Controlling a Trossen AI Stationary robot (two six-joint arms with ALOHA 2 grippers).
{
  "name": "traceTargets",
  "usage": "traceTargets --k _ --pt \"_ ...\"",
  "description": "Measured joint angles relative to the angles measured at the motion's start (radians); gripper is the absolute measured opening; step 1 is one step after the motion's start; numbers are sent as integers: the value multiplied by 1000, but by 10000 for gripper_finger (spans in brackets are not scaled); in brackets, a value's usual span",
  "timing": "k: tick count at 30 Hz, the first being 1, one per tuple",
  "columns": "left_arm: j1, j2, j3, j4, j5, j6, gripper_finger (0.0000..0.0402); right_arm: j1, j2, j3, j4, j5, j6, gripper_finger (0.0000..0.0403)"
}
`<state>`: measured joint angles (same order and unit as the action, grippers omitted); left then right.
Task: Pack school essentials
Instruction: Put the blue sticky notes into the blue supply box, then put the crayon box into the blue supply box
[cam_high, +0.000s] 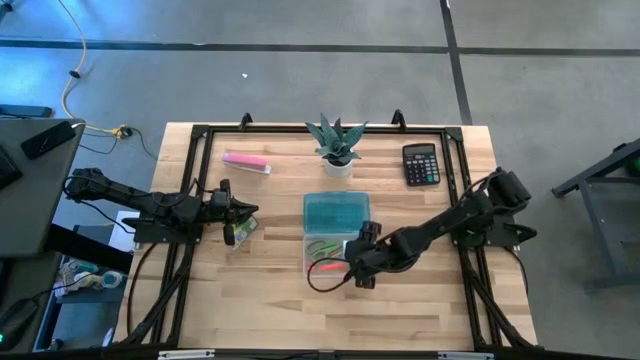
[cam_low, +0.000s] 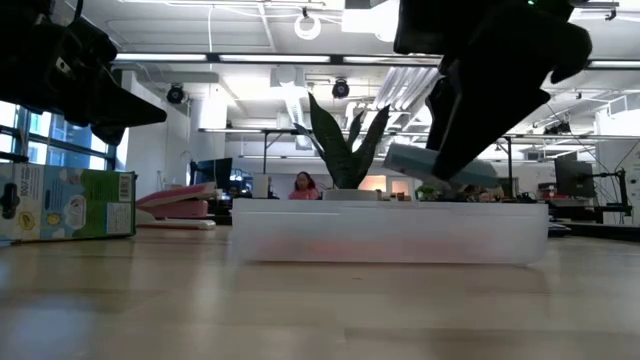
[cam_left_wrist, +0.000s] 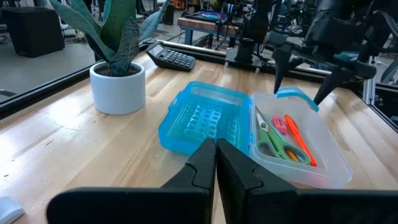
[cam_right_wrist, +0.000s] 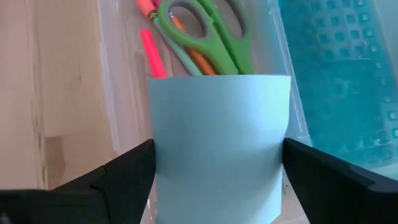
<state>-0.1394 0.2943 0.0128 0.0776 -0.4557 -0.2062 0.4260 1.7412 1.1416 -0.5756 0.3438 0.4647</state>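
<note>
A clear plastic pencil box (cam_high: 312, 262) lies open in the middle of the table, its blue lid (cam_high: 335, 210) flat beside it toward the far edge. Inside the box lie green-handled scissors (cam_right_wrist: 211, 31), an orange pencil (cam_right_wrist: 200, 61), a green pencil (cam_left_wrist: 273, 144) and a red-orange pen (cam_right_wrist: 152, 53). My right gripper (cam_high: 358, 270) hovers over the box, shut on a light-blue sticky pad (cam_right_wrist: 217, 143). My left gripper (cam_left_wrist: 216, 163) is shut and empty, raised over the table's left part (cam_high: 243, 215). The pink eraser lies in the box by the scissors; I cannot find the yellow-green piece. My right gripper pinches the sticky pad between its two fingers (cam_right_wrist: 124, 177), one on each of two opposite side edges (cam_right_wrist: 154, 155). The fingers slant down from the table's right. The pad (cam_low: 440, 165) is lifted clear, tilted, above the box's rim (cam_low: 390, 208).
A potted plant (cam_high: 337, 145) stands past the lid, with a black calculator (cam_high: 421, 163) to its right and a flat pink bar (cam_high: 246, 160) to its left. A small green-and-white carton (cam_low: 65, 205) sits on the table under my left gripper. Bare wood lies along the near edge.
</note>
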Motion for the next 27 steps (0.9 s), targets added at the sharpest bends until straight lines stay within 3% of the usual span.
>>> traceTargets --k 18,27 --pt "0 0 0 -3 0 0 5 -9 15 -31 62 -26 5 327" --pt "0 0 0 -3 0 0 5 -15 15 -32 48 -1 24 395"
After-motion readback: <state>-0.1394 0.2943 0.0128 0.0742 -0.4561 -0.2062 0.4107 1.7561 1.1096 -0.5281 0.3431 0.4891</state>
